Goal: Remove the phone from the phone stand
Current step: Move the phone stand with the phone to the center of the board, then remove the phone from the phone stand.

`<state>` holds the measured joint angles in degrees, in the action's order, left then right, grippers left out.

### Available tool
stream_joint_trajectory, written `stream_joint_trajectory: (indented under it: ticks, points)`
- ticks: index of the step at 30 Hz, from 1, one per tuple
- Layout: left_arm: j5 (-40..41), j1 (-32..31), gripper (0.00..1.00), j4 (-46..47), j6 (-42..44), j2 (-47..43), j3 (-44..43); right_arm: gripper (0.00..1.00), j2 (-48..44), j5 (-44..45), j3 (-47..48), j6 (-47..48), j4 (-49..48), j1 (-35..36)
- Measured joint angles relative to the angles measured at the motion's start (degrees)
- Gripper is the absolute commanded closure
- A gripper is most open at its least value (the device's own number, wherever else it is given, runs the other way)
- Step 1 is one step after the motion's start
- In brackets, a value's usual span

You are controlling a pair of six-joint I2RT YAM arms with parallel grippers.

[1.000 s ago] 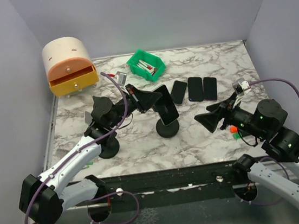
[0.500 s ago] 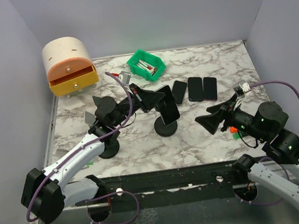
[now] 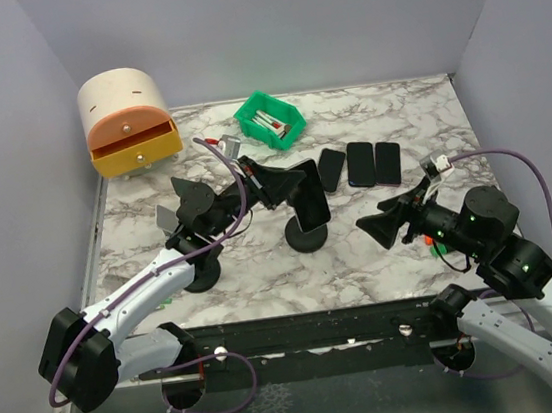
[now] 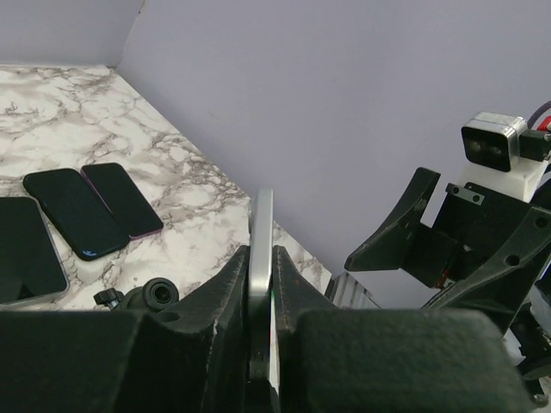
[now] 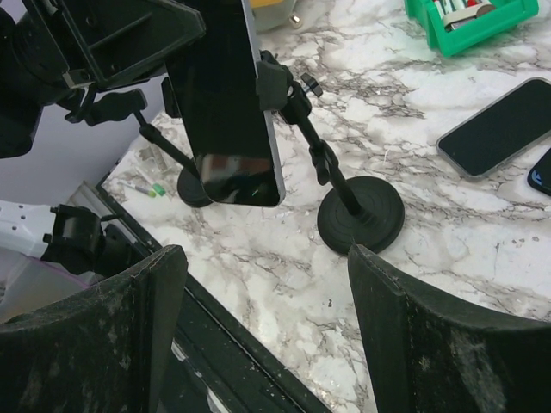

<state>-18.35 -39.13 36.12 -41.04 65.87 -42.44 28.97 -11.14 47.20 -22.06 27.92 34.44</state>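
The marble surface (image 3: 264, 268) carries everything, with the left arm (image 3: 136, 299) and right arm (image 3: 509, 258) reaching in from its near edge. A rounded beige box with an orange drawer (image 3: 124, 119) sits at the far left corner. A green bin (image 3: 269, 120) lies tilted near the middle of the far edge. The black phone stand (image 3: 309, 235) has its round base about midway across the surface, and its jointed stem leans up to a clip head.

The phone (image 3: 308, 194) is upright at that head, screen dark, its back against the clip – whether the clip grips it I cannot tell. Three more phones (image 3: 360, 164) lie flat side by side toward the far right.

The left pincer (image 3: 288, 180) is clenched on the phone's top edge; the left wrist view shows the thin edge (image 4: 261, 232) pinched between both fingers. The right pincer (image 3: 371, 227) is released – spread wide and holding nothing, high over the surface just right of the stand's base.
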Motion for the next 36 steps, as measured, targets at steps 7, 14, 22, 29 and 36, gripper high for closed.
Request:
stream_joint_trajectory:
  ticks: [7, 14, 22, 29, 36]
  points:
    - [0.5, -0.1, 0.72, 1.1, 0.3, 0.0, 0.1, 0.2, 0.2, 0.0, 0.0, 0.5, 0.0, 0.0]
    - [0.9, -0.1, 0.59, 1.1, 0.5, 0.0, 0.1, 0.2, 0.2, 0.0, -0.2, 0.7, 0.0, 0.0]
    - [2.3, 0.0, 0.18, 0.0, 3.0, -1.5, 0.1, 0.2, 0.2, 0.0, -0.1, 1.2, 0.2, 0.0]
    - [4.6, 0.0, 0.13, -3.3, 7.2, -7.6, 0.1, 0.2, 1.7, 1.0, 1.6, 2.2, 0.8, 0.0]
    - [9.1, 0.0, 0.07, -8.6, 14.9, -15.0, 1.2, 0.2, 6.6, 5.8, 8.4, 2.6, 1.8, 0.0]
